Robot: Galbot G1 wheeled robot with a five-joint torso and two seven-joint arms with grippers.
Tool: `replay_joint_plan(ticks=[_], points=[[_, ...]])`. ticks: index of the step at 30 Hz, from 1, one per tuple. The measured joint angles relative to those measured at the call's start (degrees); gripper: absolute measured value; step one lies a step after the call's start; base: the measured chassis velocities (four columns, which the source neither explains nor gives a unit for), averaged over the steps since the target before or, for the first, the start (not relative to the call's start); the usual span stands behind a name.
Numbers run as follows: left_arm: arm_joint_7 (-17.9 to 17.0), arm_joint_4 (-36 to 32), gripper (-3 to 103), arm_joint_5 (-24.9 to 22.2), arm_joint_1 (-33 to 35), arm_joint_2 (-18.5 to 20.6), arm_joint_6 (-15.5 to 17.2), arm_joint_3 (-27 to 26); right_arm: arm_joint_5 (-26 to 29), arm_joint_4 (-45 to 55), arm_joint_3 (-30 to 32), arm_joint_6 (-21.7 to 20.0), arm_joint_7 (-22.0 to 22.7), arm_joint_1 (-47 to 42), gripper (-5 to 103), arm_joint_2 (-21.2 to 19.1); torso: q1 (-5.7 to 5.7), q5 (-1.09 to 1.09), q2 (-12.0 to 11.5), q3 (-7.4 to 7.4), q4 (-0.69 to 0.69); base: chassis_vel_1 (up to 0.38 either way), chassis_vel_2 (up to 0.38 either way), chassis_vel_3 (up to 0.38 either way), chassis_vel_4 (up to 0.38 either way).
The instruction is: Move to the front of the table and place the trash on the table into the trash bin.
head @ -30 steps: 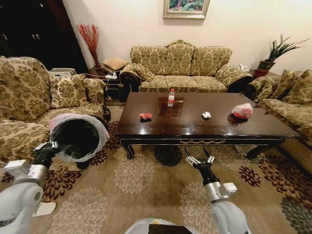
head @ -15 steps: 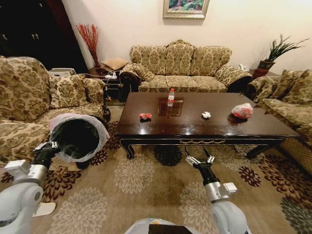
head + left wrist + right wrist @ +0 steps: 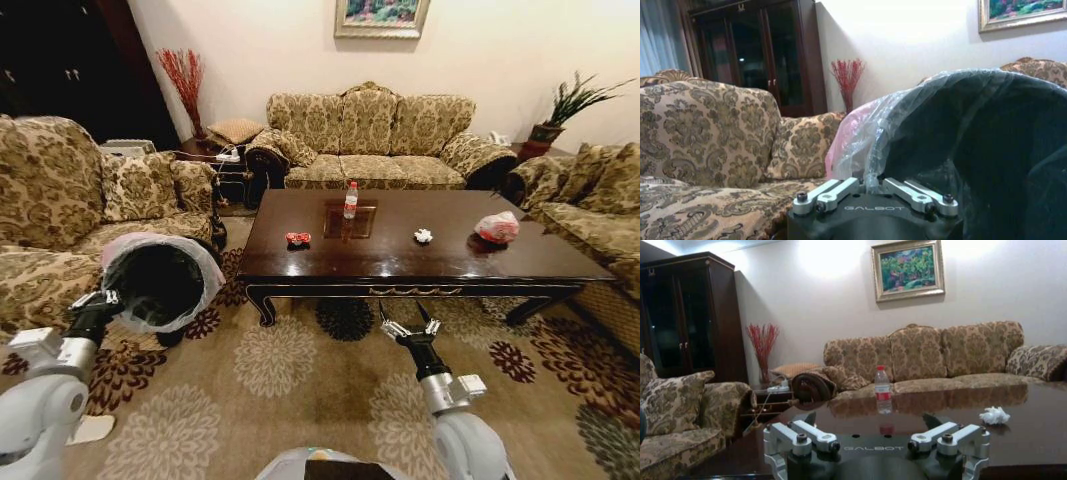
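- I face the long side of the table (image 3: 400, 265), a glossy dark wood coffee table standing on a patterned carpet.
- On the table, from my left to my right, lie a red wrapper (image 3: 298, 238), an upright clear bottle (image 3: 351, 200), a white paper wad (image 3: 424, 236) and a pink-white knotted bag (image 3: 498, 227), all well apart.
- My left gripper (image 3: 98, 299) is clamped on the bag-lined rim of the trash bin (image 3: 160, 280), held tilted at my left, its dark mouth facing me.
- My right gripper (image 3: 410, 325) hangs before the table's near edge, fingers spread wide and holding nothing.
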Motion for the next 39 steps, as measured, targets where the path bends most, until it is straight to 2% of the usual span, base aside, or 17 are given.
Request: replay_joint_plan(ticks=[39], points=[[0.0, 0.0, 1, 0.0, 0.0, 0.0, 0.0, 0.0, 0.0, 0.0, 0.0, 0.0, 0.0, 0.0, 100, 0.0, 0.0, -0.01, 0.0, 0.0, 0.0, -0.006, 0.003, 0.008, 0.001]])
